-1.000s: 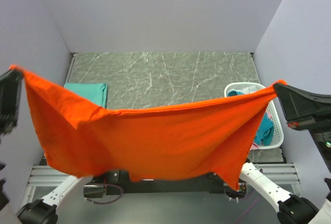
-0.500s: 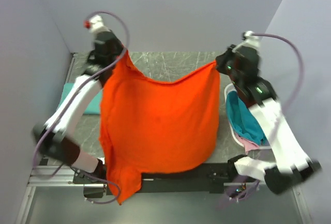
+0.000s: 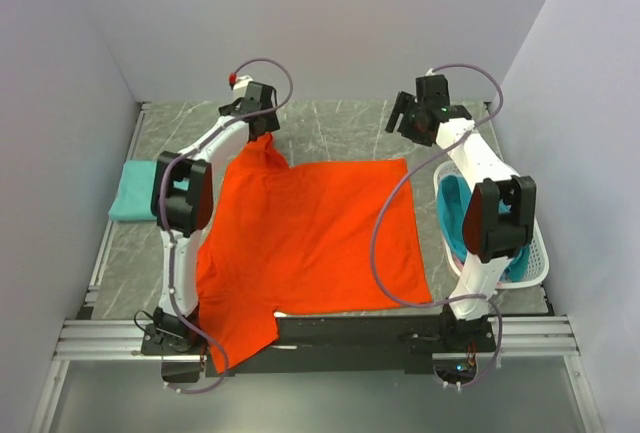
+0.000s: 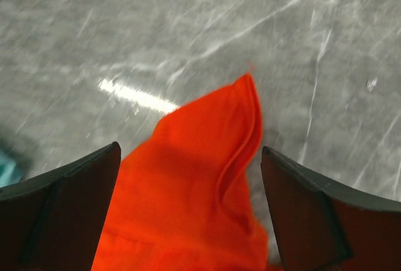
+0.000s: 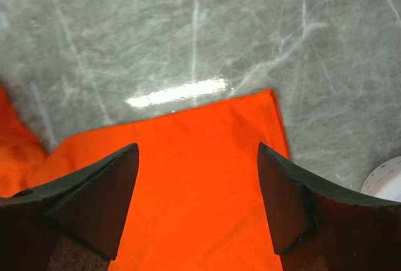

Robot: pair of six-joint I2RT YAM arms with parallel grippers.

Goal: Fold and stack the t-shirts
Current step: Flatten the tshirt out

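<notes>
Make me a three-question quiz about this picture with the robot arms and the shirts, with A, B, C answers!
1. What colour is the spread-out shirt lying on the table?
A. pink
B. orange-red
C. white

2. Where is the folded teal shirt?
A. on top of the spread-out shirt
B. hanging from an arm
C. at the table's left edge

3. How are the right arm's fingers?
A. open, above the spread-out shirt's corner
B. shut on the shirt
C. shut on nothing

Answers:
1 B: the cloth lying flat is bright orange-red.
2 C: the top view shows it by the left edge, apart from the other shirt.
3 A: the right wrist view shows both fingers wide apart, with the corner flat on the table below.
</notes>
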